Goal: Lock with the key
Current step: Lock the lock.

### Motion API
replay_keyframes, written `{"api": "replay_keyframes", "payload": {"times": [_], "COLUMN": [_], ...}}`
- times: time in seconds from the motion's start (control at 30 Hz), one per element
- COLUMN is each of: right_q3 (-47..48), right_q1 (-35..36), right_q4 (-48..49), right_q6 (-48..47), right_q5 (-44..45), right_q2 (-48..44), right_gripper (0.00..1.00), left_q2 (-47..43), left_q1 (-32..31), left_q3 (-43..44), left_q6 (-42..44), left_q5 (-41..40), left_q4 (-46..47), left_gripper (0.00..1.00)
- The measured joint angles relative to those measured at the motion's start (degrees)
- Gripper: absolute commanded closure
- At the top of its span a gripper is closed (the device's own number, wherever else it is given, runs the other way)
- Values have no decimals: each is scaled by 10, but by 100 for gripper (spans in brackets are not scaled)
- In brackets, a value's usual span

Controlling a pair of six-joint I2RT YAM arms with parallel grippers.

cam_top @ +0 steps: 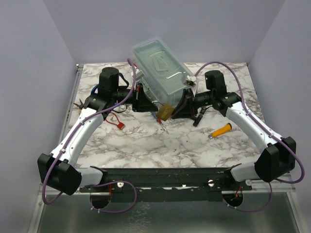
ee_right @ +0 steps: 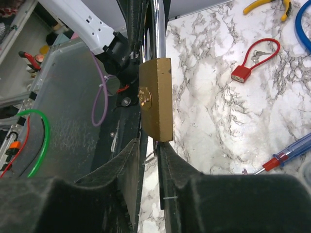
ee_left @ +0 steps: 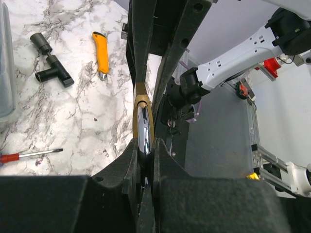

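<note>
**Inspector:** Position of the lock (ee_right: 156,97)?
**Assistant:** Between both arms, over the marble table (cam_top: 141,141). Left gripper (ee_left: 146,116) is clenched on the shackle (ee_left: 144,133). Right gripper (ee_right: 150,141) straddles the lock, but I cannot tell if it is touching.
**Inspector:** Recommendation?
**Assistant:** Seat it squarely and leave the keyhole (ee_right: 145,97) uncovered. The table is cluttered, the walls (cam_top: 29,73) plain lilac.

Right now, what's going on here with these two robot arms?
Both arms meet over the middle of the table around a small brass lock. The left fingers are shut on the lock's silver shackle. The right fingers sit on either side of the lower end of the brass body, and I can't tell whether they grip it. No key shows clearly in the lock. A clear plastic box sits behind them.
</note>
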Motion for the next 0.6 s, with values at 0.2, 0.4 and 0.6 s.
{"api": "replay_keyframes", "payload": {"times": [0.2, 0.4, 0.6], "right_q3": [-16, -23, -23], "right_q1": [0, 0, 0], "right_q4": [14, 27, 56], "right_q6": [11, 22, 51], "right_q5": [-6, -8, -10], "right_q2": [1, 1, 1], "right_gripper": [77, 83, 91], "left_q2": [-1, -6, -8], "left_q1": [3, 7, 8], "left_q3": [0, 0, -1], "left_q6": [-7, -16, -21], "left_q5": [2, 6, 6], "left_q4": [0, 8, 16], "left_gripper": [100, 100, 100]}}
